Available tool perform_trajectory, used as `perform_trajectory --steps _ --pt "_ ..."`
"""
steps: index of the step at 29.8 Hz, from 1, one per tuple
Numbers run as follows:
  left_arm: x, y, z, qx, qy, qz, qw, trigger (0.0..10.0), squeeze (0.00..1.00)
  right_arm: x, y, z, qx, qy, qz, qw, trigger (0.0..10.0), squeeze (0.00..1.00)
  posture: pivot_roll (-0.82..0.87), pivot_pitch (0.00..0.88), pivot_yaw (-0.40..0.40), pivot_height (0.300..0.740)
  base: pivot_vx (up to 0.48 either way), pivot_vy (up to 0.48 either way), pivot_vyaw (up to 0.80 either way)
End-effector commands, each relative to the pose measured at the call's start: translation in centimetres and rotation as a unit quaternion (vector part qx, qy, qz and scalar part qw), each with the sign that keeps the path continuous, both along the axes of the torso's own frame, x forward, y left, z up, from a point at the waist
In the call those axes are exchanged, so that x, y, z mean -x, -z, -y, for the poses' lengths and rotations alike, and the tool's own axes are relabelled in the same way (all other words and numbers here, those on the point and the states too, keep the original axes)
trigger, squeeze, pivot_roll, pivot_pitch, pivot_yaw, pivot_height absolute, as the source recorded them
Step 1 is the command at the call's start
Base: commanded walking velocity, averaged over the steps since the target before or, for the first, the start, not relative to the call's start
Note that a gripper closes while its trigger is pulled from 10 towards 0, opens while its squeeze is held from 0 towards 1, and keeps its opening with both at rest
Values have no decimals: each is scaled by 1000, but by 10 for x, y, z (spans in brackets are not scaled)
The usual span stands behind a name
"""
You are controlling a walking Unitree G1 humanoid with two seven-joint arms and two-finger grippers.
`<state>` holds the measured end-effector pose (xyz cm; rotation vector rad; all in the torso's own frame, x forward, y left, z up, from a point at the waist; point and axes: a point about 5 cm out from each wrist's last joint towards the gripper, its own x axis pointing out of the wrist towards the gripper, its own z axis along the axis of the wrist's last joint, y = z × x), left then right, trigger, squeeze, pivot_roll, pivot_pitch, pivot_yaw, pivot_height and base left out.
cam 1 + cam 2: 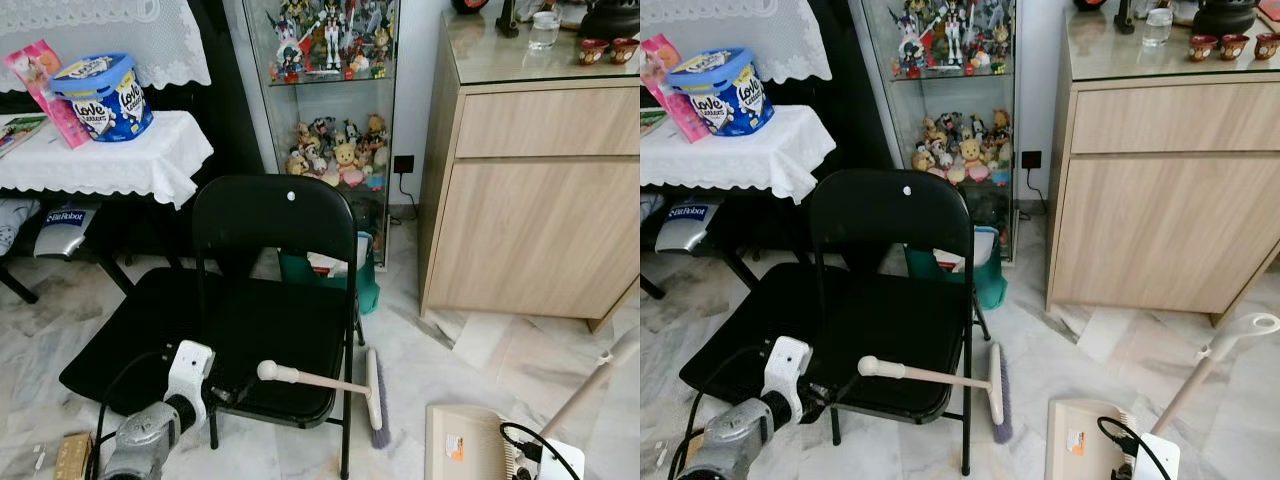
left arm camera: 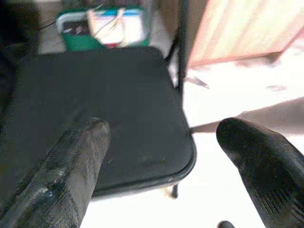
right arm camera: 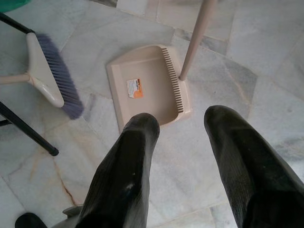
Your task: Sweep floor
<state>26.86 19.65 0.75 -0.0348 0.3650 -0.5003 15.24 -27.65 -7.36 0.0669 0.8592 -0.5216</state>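
While the left gripper (image 2: 161,156) hung spread over the chair (image 1: 270,320), its jaws needed to straddle the brush (image 1: 335,385) handle ahead; the right gripper (image 3: 183,156), also spread, hovered above the dustpan (image 3: 149,85).

A blue tub (image 1: 100,95) on the white-clothed table (image 1: 120,160), at about ten o'clock in the head view, carries round white labels reading "Love" over smaller lettering too small to read. Beneath that table, at nine o'clock, a grey and blue object (image 1: 62,230) bears a word that looks like "BitRobot". The beige dustpan (image 3: 152,85) on the floor, at five o'clock in the head view, has an orange and white sticker (image 3: 135,88) whose print is too small to read.
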Motion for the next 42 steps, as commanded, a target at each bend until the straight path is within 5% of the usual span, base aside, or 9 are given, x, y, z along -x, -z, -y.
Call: perform_trajectory --steps 1,9,17,20,25,29,42 --pt "-2 -4 -2 3 2 3 1000 10000 0 -2 0 -3 -5 2 4 1000 10000 0 -226 0 113 740 0 0 0" --pt "-4 -7 -3 4 2 10 1000 10000 0 -2 1 -4 -6 2 4 1000 10000 0 -228 0 115 740 0 0 0" --pt "9 13 -11 -155 27 -23 987 10000 0 -2 1 -5 -7 1 3 1000 10000 0 -225 0 117 740 0 0 0" --pt "10 15 -13 -169 21 -27 985 10000 0 -2 1 -5 -7 1 3 1000 10000 0 -225 0 117 740 0 0 0" --pt "14 24 -22 -204 -33 -49 977 10000 0 -2 1 -5 -7 2 3 1000 10000 0 -228 0 119 740 0 0 0" --pt "28 37 -39 -203 -166 -88 961 10000 0 -1 2 -6 -7 3 3 1000 10000 0 -227 0 117 740 0 0 0" --pt "71 66 -51 -180 -285 -172 926 10000 0 13 9 -14 -14 -7 -18 1000 10000 0 -235 0 115 740 0 0 0"
